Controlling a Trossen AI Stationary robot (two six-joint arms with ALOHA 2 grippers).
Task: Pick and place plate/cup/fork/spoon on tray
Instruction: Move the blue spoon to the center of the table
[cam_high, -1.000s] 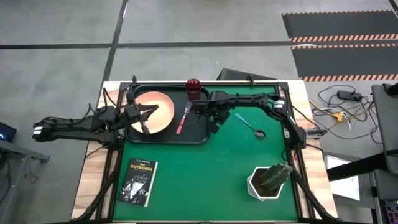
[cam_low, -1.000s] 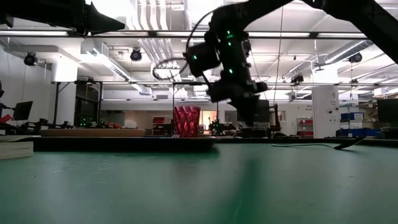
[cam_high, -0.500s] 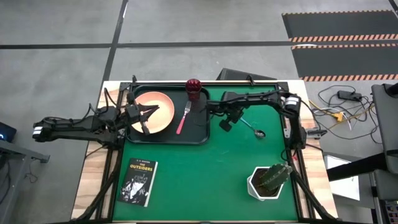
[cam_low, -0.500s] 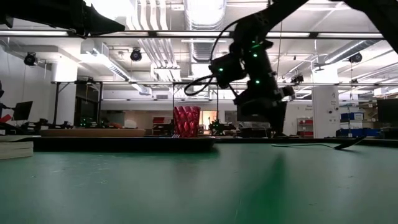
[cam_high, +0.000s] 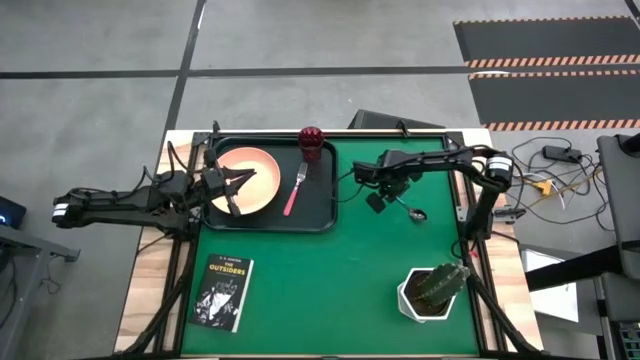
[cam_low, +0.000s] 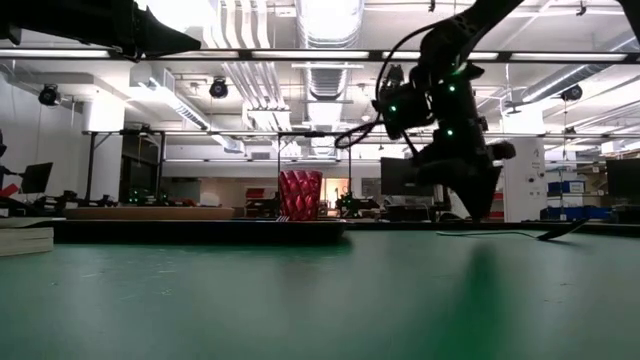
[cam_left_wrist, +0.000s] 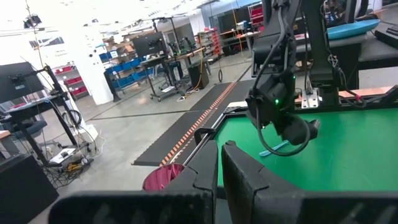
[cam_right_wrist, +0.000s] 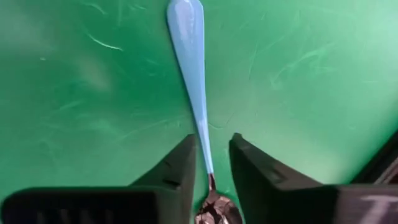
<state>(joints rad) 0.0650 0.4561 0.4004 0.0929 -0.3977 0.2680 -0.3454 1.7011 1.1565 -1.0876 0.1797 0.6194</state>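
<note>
The peach-orange plate (cam_high: 258, 178), the pink-handled fork (cam_high: 296, 188) and the maroon cup (cam_high: 311, 141) rest on the dark tray (cam_high: 322, 215) at the far left of the green mat. The teal-handled spoon (cam_high: 402, 201) lies flat on the mat to the right of the tray. My right gripper (cam_high: 383, 196) hovers low over the spoon. It is open and points down, with one finger on either side of the handle (cam_right_wrist: 194, 81). My left gripper (cam_high: 238, 182) hangs shut and empty above the plate's left part.
A white pot with a cactus (cam_high: 433, 290) stands at the near right of the mat. A book (cam_high: 223, 291) lies at the near left. The cup (cam_low: 300, 194) stands at the tray's far right corner.
My right gripper has gone from above the tray's right edge toward the table's right edge. It now stands over the spoon's handle. The fork stays on the tray where it was.
</note>
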